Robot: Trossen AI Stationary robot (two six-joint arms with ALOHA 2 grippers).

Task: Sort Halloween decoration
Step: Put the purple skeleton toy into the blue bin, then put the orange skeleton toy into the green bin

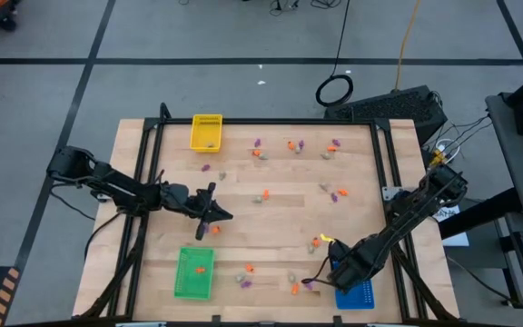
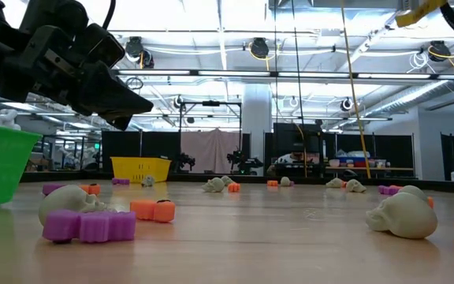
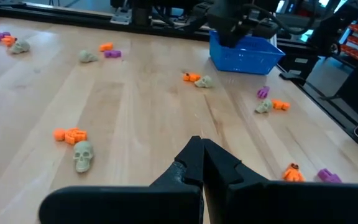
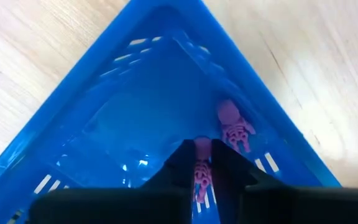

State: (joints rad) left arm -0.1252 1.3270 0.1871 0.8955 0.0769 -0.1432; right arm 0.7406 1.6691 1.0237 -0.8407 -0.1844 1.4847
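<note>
Tiny orange, purple and beige-grey trinkets lie scattered on the wooden table [image 1: 271,227], for instance a beige skull [image 3: 83,155] and an orange piece [image 3: 71,134]. My left gripper [image 1: 216,214] is shut and empty, above the table's left middle; it also shows in the left wrist view [image 3: 201,155] and the low view [image 2: 136,102]. My right gripper [image 1: 338,271] hangs over the blue tray [image 1: 360,296] at the near right, shut on a purple trinket [image 4: 201,171]. Another purple trinket [image 4: 235,127] lies on the tray's floor. My right gripper pinches the purple trinket [image 4: 200,175] between its two fingers [image 4: 182,163], coming from above and pointing down into the blue tray [image 4: 135,106]. Which part of the trinket the fingers have cannot be told. Whether it touches the tray floor cannot be told.
A yellow tray [image 1: 206,133] stands at the far left with a beige piece in it. A green tray [image 1: 194,272] at the near left holds an orange piece. A black frame [image 1: 261,121] rims the table. Bare wood lies in front of my left gripper.
</note>
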